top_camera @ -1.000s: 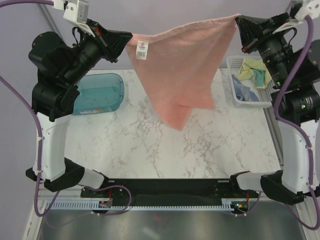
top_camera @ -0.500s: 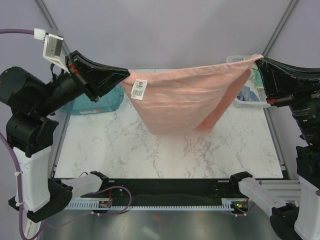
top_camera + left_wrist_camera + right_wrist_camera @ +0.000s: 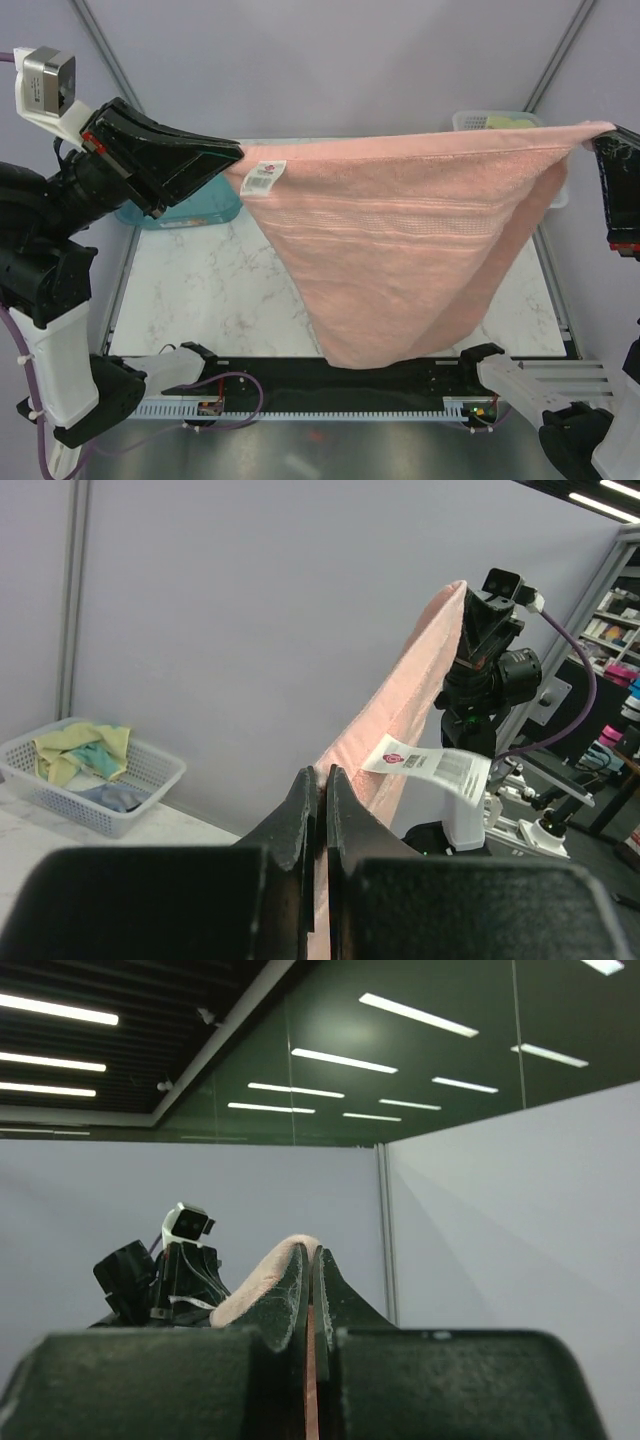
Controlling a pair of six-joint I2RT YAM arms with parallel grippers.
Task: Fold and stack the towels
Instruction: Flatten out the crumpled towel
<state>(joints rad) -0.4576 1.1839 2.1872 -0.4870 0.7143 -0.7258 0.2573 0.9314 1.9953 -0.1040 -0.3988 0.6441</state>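
Top: pink towel (image 3: 400, 250) stretched in the air between left tool (image 3: 234, 157) and right tool (image 3: 600, 140), above the table (image 3: 200, 290).
Left wrist: jaws clamped shut on the corner by the tag (image 3: 428, 762).
Right wrist: jaws pinched shut on the other corner.
Spread step; next probably needs lowering it flat, then folding.

The salmon-pink cloth towel (image 3: 400, 250) is hanging over the white marble table (image 3: 200, 300), spanning 9 to 3 o'clock. Behind it, the teal translucent plastic tray (image 3: 205, 208) is sitting at 10 o'clock, the white mesh basket (image 3: 468, 121) at 1.
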